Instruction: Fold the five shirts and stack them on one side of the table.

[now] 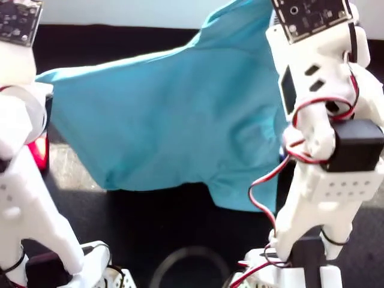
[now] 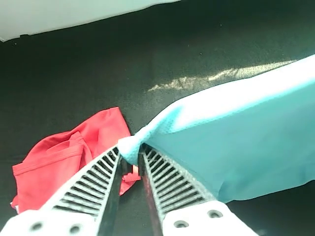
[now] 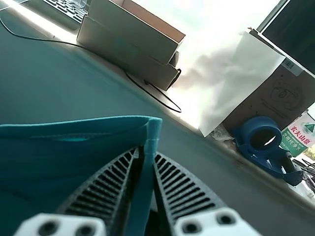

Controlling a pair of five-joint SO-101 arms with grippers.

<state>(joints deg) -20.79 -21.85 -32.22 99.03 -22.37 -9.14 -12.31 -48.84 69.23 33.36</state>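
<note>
**Teal shirt stretched in the air between both arms**

The dark table (image 1: 150, 231) runs under everything. Above it the teal shirt (image 1: 180, 120) hangs spread like a sheet. It is lifted off the surface and stretched between the two arms, with its lower hem sagging in loose folds. A second garment, the red shirt (image 2: 64, 162), lies crumpled on the table below the left arm, apart from the teal one.

The left gripper (image 2: 130, 153) is clamped on one pointed corner of the teal shirt, with only a small tip of cloth pinched between its ribbed fingers. The right gripper (image 3: 146, 152) is closed on a folded edge of the same shirt, and the fabric runs deeper between its jaws.

The weak point appears to be the left hold. With so little cloth in the pinch, any extra pull between the arms could tug the corner free and drop that side in a heap. If the shirt is lowered unevenly, the sagging hem would likely bunch up under it and spoil the fold. The teal shirt could also come down on the red shirt and tangle with it.
</note>
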